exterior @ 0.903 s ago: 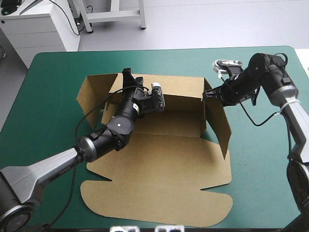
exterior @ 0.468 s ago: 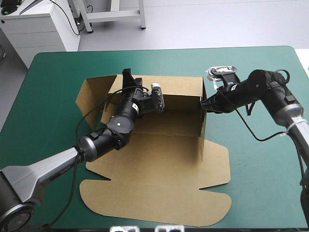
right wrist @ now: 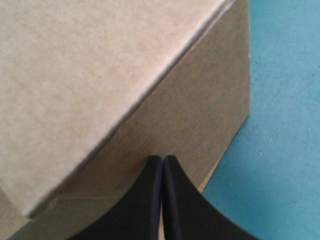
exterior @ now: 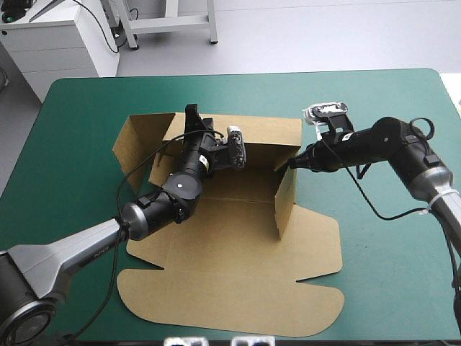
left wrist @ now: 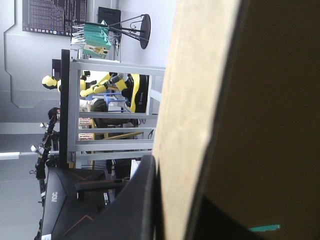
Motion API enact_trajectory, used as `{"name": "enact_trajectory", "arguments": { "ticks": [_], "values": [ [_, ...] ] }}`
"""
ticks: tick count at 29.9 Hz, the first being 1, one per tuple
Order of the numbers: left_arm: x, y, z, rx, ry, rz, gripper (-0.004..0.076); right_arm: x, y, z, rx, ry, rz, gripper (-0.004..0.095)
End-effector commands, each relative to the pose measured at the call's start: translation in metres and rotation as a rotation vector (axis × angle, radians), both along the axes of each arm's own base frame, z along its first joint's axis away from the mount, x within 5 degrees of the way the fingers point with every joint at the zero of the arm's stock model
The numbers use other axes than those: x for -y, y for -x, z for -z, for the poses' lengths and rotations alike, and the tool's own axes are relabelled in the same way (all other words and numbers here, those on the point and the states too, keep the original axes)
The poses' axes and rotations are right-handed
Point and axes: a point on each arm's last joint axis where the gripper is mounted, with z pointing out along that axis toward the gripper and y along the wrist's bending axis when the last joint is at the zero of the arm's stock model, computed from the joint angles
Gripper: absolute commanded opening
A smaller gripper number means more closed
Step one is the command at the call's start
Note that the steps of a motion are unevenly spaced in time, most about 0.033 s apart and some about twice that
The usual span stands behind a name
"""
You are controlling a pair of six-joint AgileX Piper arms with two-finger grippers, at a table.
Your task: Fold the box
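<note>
The brown box (exterior: 238, 267) lies on the teal-green table, its back wall (exterior: 256, 133) raised and its wide lid flat toward the front. My left gripper (exterior: 193, 117) is at the top edge of the back wall near its left end, shut on the board (left wrist: 195, 100), with one black finger (left wrist: 140, 200) on each side. My right gripper (exterior: 294, 163) is shut, its tip (right wrist: 163, 159) pressed against the outside of the right side flap (exterior: 287, 202). That flap stands upright, swung inward over the box floor. The left side flap (exterior: 140, 140) angles outward.
Teal-green cover (exterior: 389, 274) shows on all sides of the box, widest to the left and right. The lid's rounded edge (exterior: 230, 328) lies close to the table's front edge.
My right gripper has moved left, pushing the right side flap from leaning outward to standing upright and turned inward. The left gripper has held its place on the back wall.
</note>
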Motion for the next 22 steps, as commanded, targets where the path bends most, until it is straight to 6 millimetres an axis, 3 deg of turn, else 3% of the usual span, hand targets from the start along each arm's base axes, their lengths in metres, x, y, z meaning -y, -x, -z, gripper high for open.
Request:
{"name": "enact_trajectory", "arguments": {
  "ticks": [1,10,16,22],
  "values": [
    [-0.002,0.004,-0.026,0.067,0.052,-0.008,-0.0008,-0.016,0.005,-0.015,0.13,-0.106,0.007,-0.0017],
    [-0.002,0.004,-0.026,0.067,0.052,-0.006,-0.0008,-0.064,0.015,-0.021,0.298,-0.129,-0.052,-0.0018],
    [-0.002,0.004,-0.026,0.067,0.052,-0.004,-0.0008,-0.07,0.02,-0.02,0.279,-0.131,-0.095,-0.0018],
    [-0.002,0.004,-0.026,0.072,0.044,-0.004,-0.0008,-0.087,0.038,-0.02,0.248,-0.164,-0.285,-0.0018]
  ]
}}
